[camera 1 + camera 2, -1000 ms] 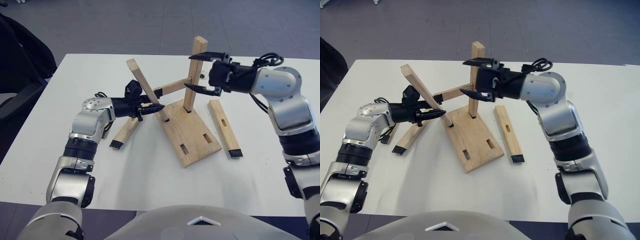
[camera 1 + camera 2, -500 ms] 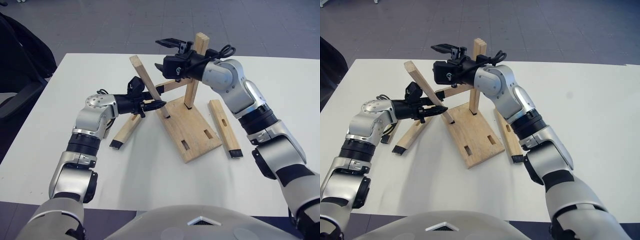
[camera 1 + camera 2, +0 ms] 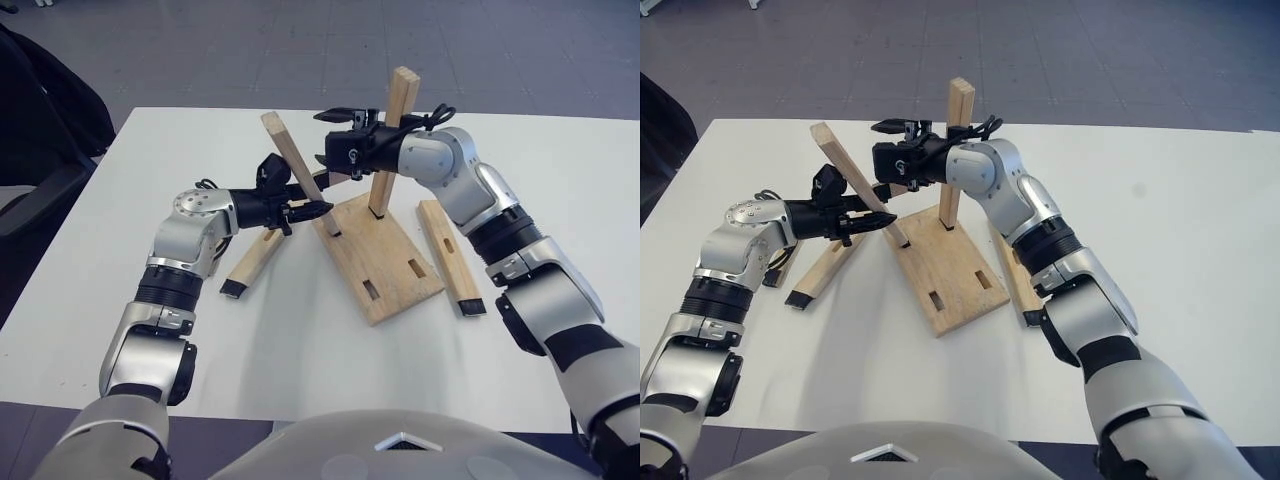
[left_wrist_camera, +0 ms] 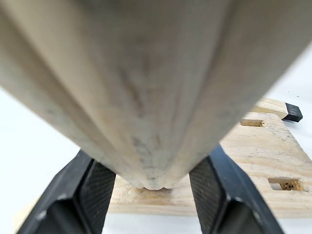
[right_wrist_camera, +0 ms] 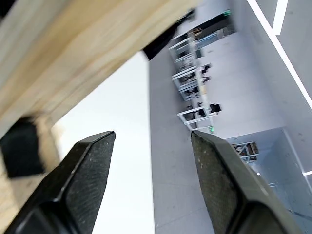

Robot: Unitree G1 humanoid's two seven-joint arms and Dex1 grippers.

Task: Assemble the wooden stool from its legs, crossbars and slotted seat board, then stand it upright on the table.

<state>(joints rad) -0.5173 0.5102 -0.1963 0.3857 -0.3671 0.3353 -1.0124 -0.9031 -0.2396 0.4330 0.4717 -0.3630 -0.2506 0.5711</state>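
White table (image 3: 150, 160): left gripper (image 3: 312, 211) jaws clamped on tilted leg (image 3: 290, 160); right gripper (image 3: 325, 138) jaws half open, empty, beside it.

The left arm (image 3: 185, 225) comes up from the lower left with its elbow sharply bent. Its forearm lies level and low over the table (image 3: 300, 340), pointing toward the robot's right. The left tool (image 3: 318, 211) is clamped on a tilted leg (image 3: 292, 160), low on its length. In the left wrist view, one black finger (image 4: 92, 192) presses the wood on each side. The right arm (image 3: 490, 205) stretches far forward and across toward the robot's left, with the elbow clearly bent. Its wrist is turned so the right tool (image 3: 322, 138) points left, higher than the left tool and near the leg's upper part. That tool's two fingers are about half open, one above the other.
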